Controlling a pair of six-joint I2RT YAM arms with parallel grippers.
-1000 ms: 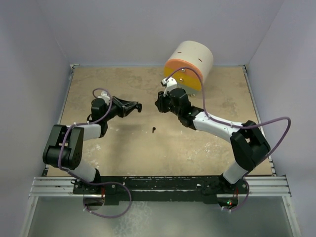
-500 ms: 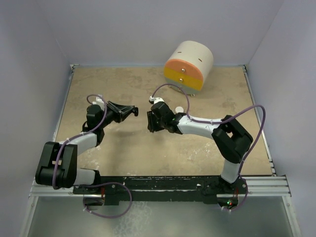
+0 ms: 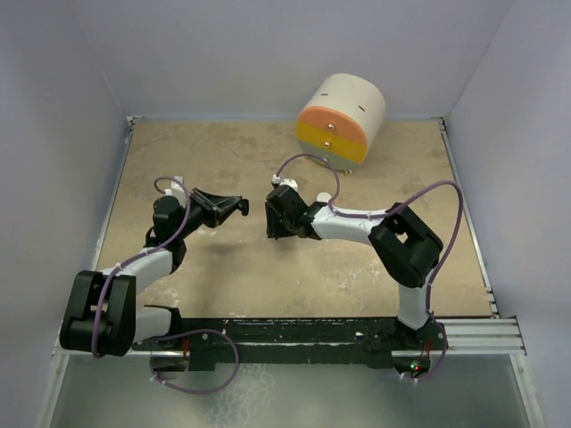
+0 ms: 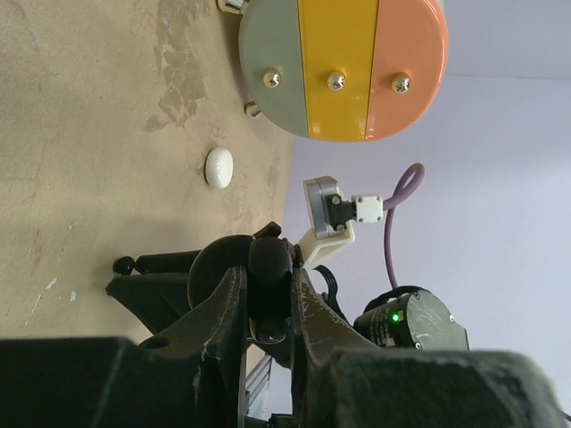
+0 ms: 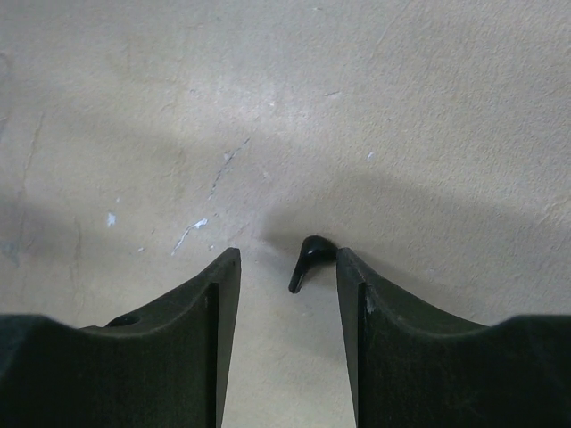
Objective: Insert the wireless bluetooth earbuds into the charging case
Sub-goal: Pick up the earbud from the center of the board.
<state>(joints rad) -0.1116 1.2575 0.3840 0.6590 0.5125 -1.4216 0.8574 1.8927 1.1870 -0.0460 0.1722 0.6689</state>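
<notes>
glossy plastic charging case (image 4: 270, 283) — matt, gritty table (image 5: 134, 107) (chalky scuffs)

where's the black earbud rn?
Right wrist view: the black earbud lies on the table between the fingers of the open right gripper, nearer the picture-right finger. The top view hides it under that gripper.

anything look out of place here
A black earbud lies loose on the table between the right tool's open fingers, while the round black case is clamped in the left tool. A white oval piece lies alone near the drawers; unclear what it is.
</notes>
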